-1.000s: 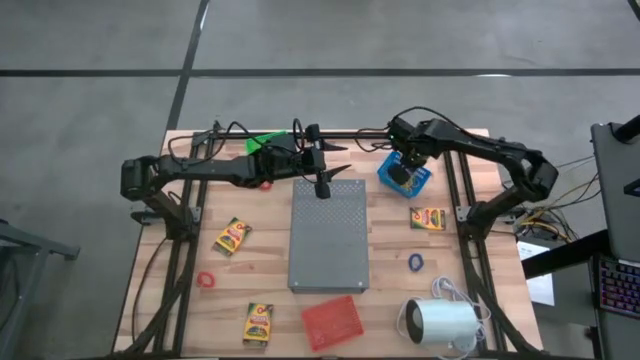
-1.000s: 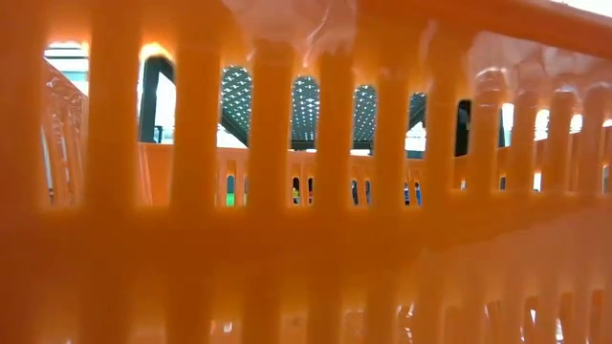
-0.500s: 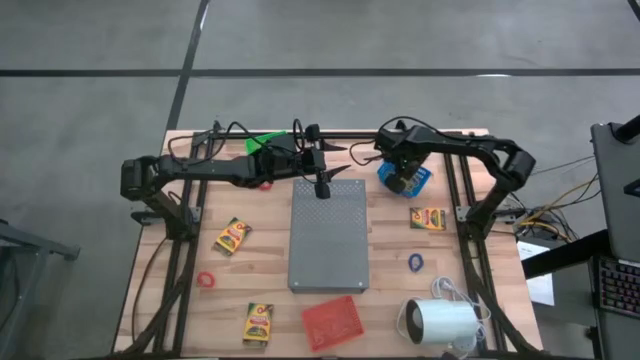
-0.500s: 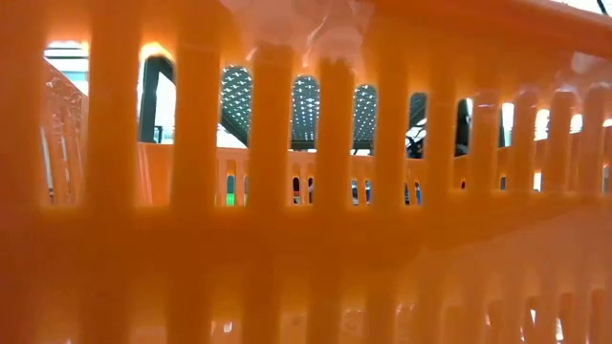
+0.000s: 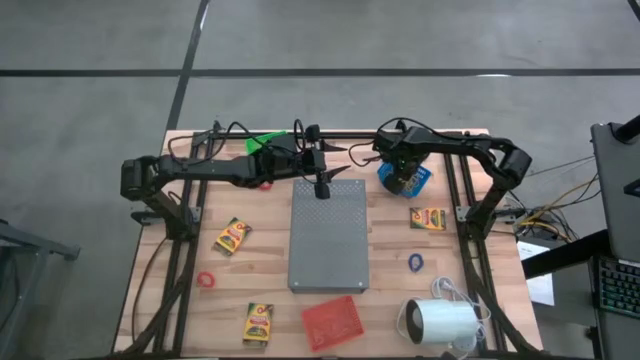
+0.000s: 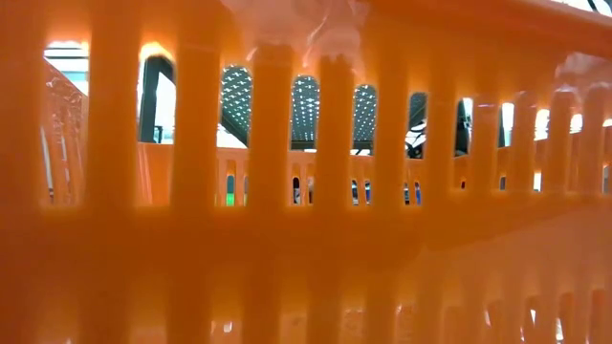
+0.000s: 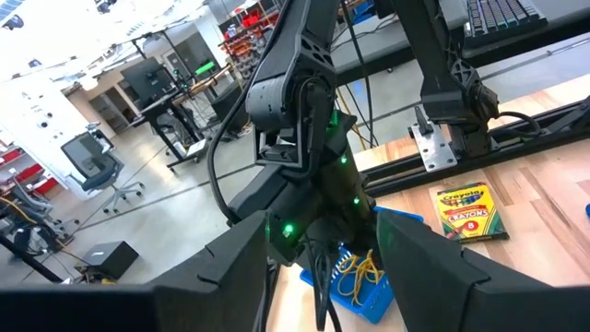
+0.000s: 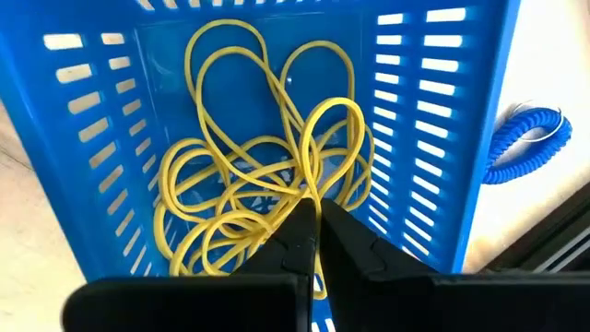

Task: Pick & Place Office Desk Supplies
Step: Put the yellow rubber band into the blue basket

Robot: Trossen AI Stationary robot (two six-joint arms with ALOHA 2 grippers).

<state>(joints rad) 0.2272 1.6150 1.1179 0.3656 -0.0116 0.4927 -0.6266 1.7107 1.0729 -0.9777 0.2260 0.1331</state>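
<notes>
Inside the blue slotted basket (image 8: 277, 120), at the far right of the surface (image 5: 390, 275), a tangle of thin yellowish cord (image 8: 267, 184) is shown. The right tool (image 8: 312, 226) is lowered into this basket with its fingers clenched together; strands pass at the tips, though it cannot be told whether any strand is pinched. A blue coiled ring (image 8: 525, 143) lies just outside the basket wall.

Outward from there, three yellow crayon boxes are seen lying loose: one (image 5: 427, 218) beside the right frame, one (image 5: 232, 236) left of the grey perforated slab (image 5: 329, 238), one (image 5: 258, 322) near the front edge. A red ring (image 5: 205, 279) and a blue ring (image 5: 415, 262) also lie loose, well apart. A red basket (image 5: 332, 321) at the front appears empty, as does little of the green basket (image 5: 262, 142) that shows. The white cylinder (image 5: 443, 322) stands at the front right.

The left tool (image 5: 322, 186) is held released above the slab's far edge, grasping nothing.

The task is judged early: only the cord is binned, while boxes and rings remain.
</notes>
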